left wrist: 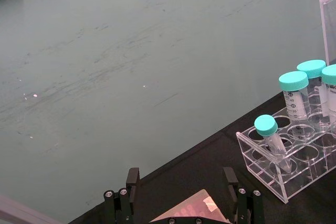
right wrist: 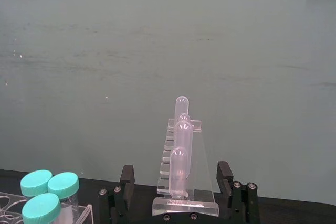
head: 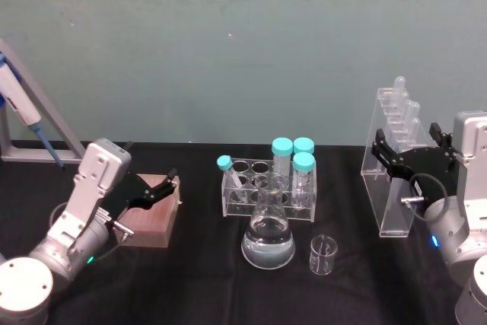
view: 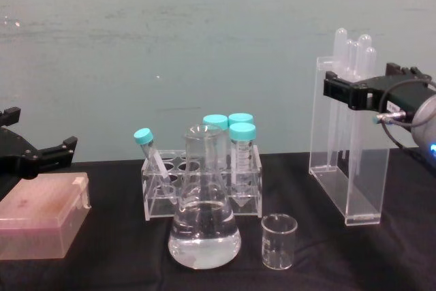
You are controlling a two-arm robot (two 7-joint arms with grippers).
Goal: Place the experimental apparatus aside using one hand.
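The tall clear acrylic stand (head: 396, 180) with its round-topped tubes (right wrist: 181, 145) stands at the right of the black table. My right gripper (head: 407, 135) is open and straddles the stand's upper part, one finger on each side (right wrist: 176, 174), (view: 364, 81). The conical flask (head: 268, 237) holding some clear liquid sits at the front centre (view: 204, 226), with the small beaker (head: 323, 255) just to its right (view: 279, 240). My left gripper (head: 169, 186) hangs open over a pink box (head: 151, 218) at the left (view: 42, 142).
A clear rack (head: 270, 192) with several teal-capped tubes (left wrist: 294, 95) stands behind the flask. A blue-and-white pipette (head: 19, 108) hangs on a stand at the far left. The green wall runs close behind the table. Bare black cloth lies at the front left and right.
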